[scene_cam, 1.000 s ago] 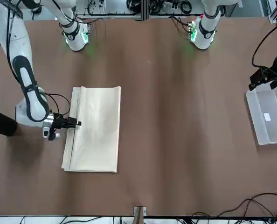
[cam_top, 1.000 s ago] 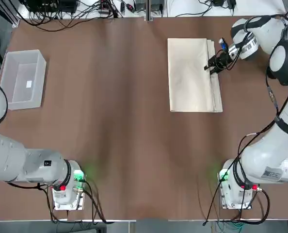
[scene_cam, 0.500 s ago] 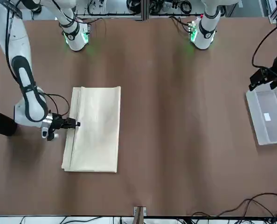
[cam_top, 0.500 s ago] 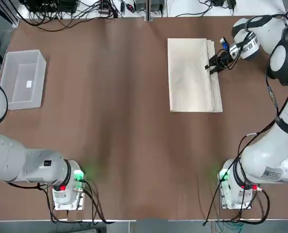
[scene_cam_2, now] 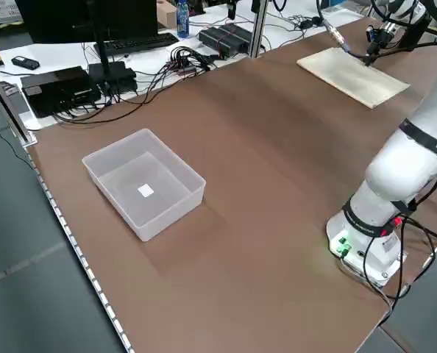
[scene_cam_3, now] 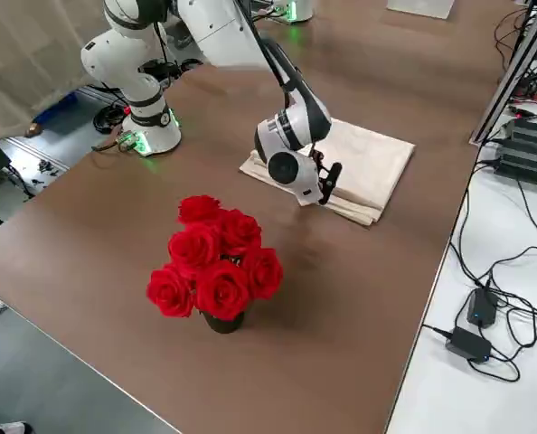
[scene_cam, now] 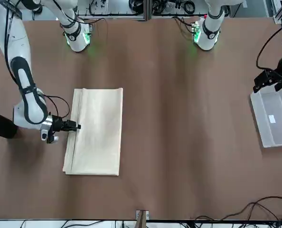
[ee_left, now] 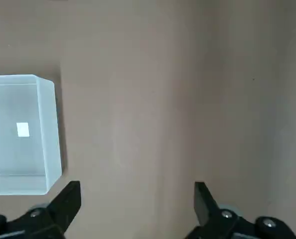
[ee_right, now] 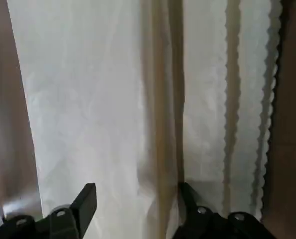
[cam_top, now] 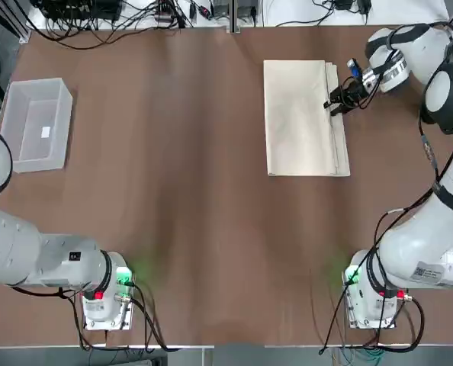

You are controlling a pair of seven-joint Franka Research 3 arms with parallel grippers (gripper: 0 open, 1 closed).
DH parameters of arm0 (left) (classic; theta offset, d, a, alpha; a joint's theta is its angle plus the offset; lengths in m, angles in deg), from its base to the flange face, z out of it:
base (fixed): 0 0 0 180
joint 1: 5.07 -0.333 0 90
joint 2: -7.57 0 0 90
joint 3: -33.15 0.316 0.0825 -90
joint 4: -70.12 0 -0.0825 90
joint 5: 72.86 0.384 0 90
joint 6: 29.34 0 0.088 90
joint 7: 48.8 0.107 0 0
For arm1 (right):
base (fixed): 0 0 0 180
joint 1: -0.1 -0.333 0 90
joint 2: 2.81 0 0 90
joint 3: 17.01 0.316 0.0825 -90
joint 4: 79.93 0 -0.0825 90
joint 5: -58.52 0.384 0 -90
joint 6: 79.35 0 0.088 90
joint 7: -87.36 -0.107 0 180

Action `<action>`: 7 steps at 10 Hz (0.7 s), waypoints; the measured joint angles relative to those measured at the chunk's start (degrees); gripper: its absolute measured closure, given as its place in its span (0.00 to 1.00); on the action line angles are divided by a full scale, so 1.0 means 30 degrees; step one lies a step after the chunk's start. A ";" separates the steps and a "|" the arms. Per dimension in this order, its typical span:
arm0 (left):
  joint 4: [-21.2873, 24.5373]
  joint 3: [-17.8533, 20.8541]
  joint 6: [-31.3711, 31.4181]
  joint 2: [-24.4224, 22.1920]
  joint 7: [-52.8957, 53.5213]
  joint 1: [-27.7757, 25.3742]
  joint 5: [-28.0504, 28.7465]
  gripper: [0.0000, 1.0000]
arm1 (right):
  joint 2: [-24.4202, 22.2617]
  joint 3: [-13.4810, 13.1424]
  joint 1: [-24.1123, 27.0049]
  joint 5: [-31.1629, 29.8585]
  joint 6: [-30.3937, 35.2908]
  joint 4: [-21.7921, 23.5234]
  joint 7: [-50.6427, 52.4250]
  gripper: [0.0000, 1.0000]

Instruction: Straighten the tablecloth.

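The tablecloth (cam_top: 301, 118) lies folded in a cream rectangle at the far right of the table, its layered edges stacked along its right side (scene_cam: 96, 130). My right gripper (cam_top: 337, 103) hangs low over that layered edge, about halfway along it (scene_cam: 75, 126). In the right wrist view its fingers (ee_right: 85, 201) stand apart just above the fabric (ee_right: 93, 99), with a lengthwise fold between them and nothing pinched. My left gripper (scene_cam: 268, 80) hovers open at the table's left side, near the bin, its jaws empty (ee_left: 137, 199).
A clear plastic bin (cam_top: 34, 123) stands at the far left, holding only a small white label (ee_left: 22, 129). A bunch of red roses (scene_cam_3: 216, 262) stands near the table's right edge. Cables and electronics (scene_cam_2: 130, 62) lie beyond the far edge.
My right gripper has drawn back slightly toward the cloth's right edge. The cloth and the left arm have not moved.
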 joint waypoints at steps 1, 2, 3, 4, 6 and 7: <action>-0.0001 0.0000 0.0000 0.0001 0.0000 0.0000 0.0000 0.00 | 0.0140 0.0018 -0.0005 0.0013 -0.0013 -0.0073 -0.0003 0.26; -0.0002 0.0000 0.0001 0.0002 0.0000 0.0000 0.0000 0.00 | 0.0263 0.0020 -0.0005 0.0016 0.0044 -0.0266 -0.0025 0.26; -0.0003 0.0000 0.0001 0.0002 0.0000 0.0000 0.0000 0.00 | 0.0374 0.0028 -0.0005 0.0018 0.0070 -0.0471 -0.0038 0.27; -0.0003 0.0000 0.0001 0.0003 0.0000 0.0000 0.0000 0.00 | 0.0452 0.0034 -0.0006 0.0021 0.0086 -0.0597 -0.0048 0.27; -0.0003 0.0000 0.0001 0.0004 0.0000 0.0000 0.0000 0.00 | 0.0490 0.0046 -0.0022 0.0024 0.0126 -0.0680 -0.0399 0.27; -0.0004 0.0000 0.0001 0.0005 0.0000 0.0000 0.0000 0.00 | 0.0501 0.0052 -0.0040 0.0024 0.0141 -0.0686 -0.0497 0.28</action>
